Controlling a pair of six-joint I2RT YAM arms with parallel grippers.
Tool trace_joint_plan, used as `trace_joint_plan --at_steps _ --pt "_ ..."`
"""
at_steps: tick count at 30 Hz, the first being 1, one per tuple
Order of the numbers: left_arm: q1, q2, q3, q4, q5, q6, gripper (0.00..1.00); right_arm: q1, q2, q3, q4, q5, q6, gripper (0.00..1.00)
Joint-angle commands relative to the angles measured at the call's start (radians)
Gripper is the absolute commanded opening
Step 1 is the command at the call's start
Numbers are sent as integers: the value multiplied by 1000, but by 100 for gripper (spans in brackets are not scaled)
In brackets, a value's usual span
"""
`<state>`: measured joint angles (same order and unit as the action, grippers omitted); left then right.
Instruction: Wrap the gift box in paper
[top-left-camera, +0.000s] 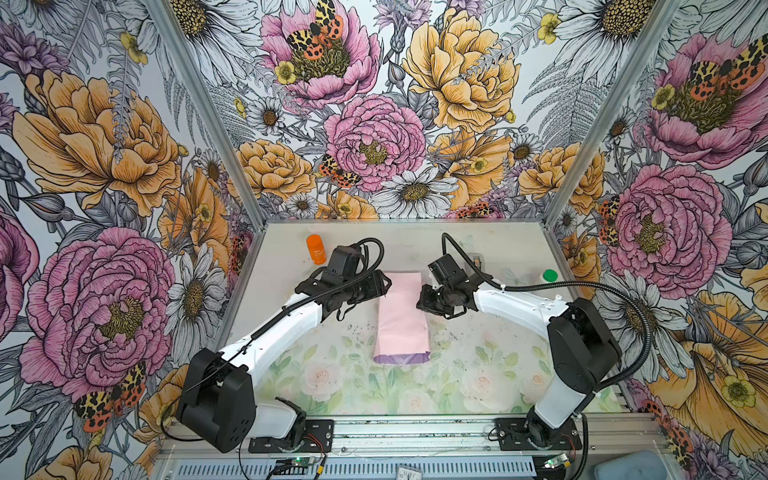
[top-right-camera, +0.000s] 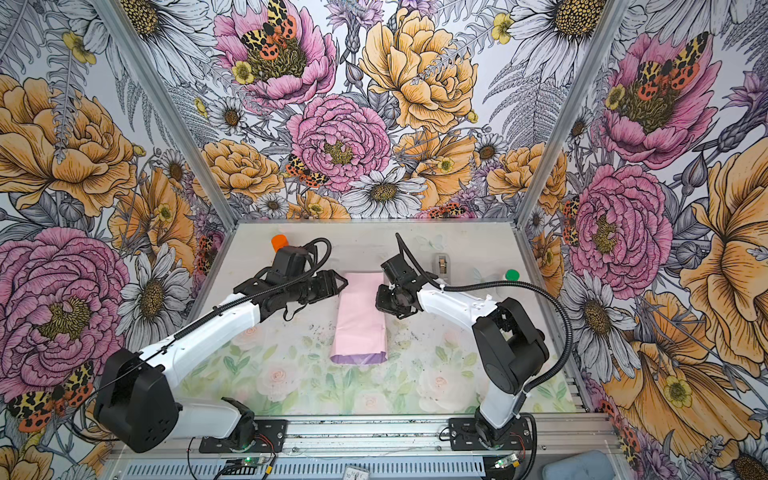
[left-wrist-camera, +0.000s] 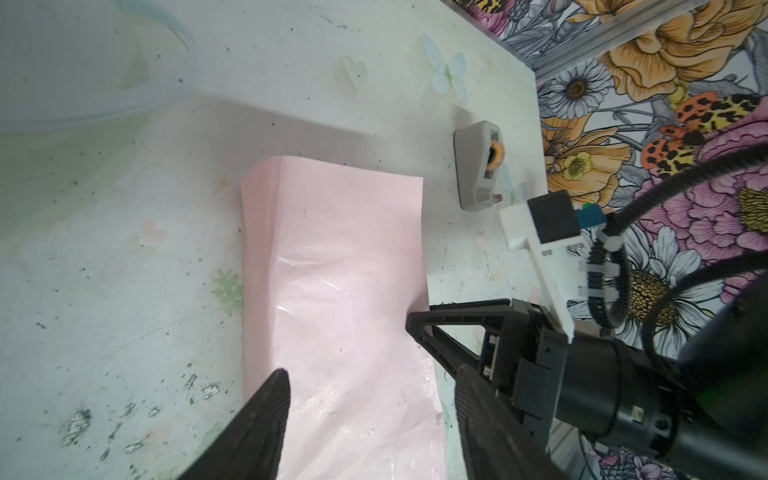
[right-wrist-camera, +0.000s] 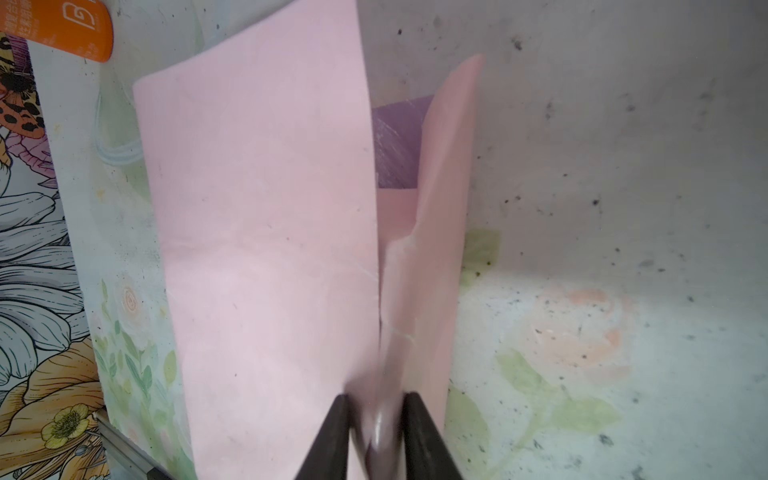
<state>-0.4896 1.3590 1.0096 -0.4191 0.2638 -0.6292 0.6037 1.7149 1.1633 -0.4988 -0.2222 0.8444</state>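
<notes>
The paper lies folded into a long pale pink packet in the middle of the table, with a lilac strip showing at its near end. The gift box is hidden. My left gripper is open at the packet's far left side, its fingers apart over the pink paper. My right gripper is shut on a raised fold along the right edge of the paper. Lilac shows inside that fold. The right gripper also shows in the left wrist view.
An orange bottle stands at the back left. A grey tape dispenser sits behind the right arm, and a green cap is at the right edge. Floral walls enclose the table on three sides.
</notes>
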Motion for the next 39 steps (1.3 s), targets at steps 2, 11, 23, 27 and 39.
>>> trace_joint_plan --at_steps 2,11,23,27,39 --pt "-20 26 -26 106 102 34 63 1 -15 -37 12 21 6 24" --pt "-69 185 -17 170 159 54 34 1 -18 -39 20 18 8 24" --pt "-72 242 -81 167 96 48 27 -17 -105 -53 18 0 -17 54" --pt "-73 236 -89 167 86 46 27 -20 -126 -68 19 -52 -19 57" --pt "-71 224 -70 165 104 36 27 9 -54 -86 20 -34 -37 39"
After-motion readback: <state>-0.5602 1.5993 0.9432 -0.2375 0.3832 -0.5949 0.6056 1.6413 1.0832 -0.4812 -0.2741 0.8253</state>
